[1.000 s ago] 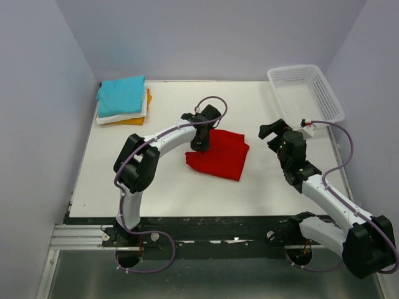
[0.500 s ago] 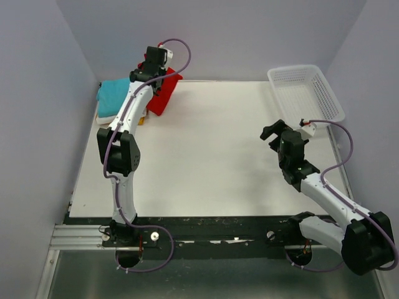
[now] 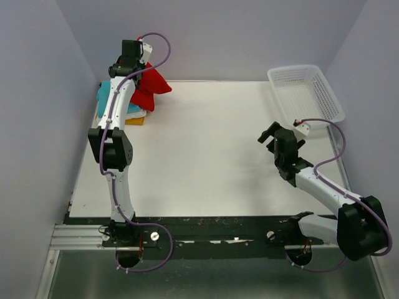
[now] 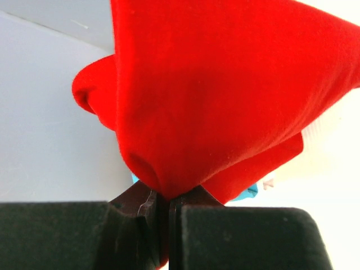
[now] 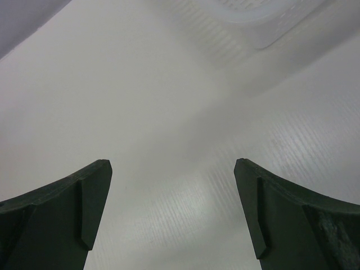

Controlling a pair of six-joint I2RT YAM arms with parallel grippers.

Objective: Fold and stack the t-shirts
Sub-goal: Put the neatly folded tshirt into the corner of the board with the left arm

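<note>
While the L fingers [image 4: 167,199] are pinching the red shirt [image 4: 225,101] up by the stack [image 3: 107,94], the R fingers [image 5: 171,164] are hanging spread wide, empty, so prob. only placing's left.

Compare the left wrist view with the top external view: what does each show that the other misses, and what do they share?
Left wrist only: the left gripper close up, jaws pinched shut on a bunched fold of the red shirt. Top external only: the right gripper open above the table, the white basket at the far right, and the white shirt and orange shirt under the turquoise shirt in the far-left stack. Both: the red shirt hanging from the left gripper by that stack, with some turquoise showing.
</note>
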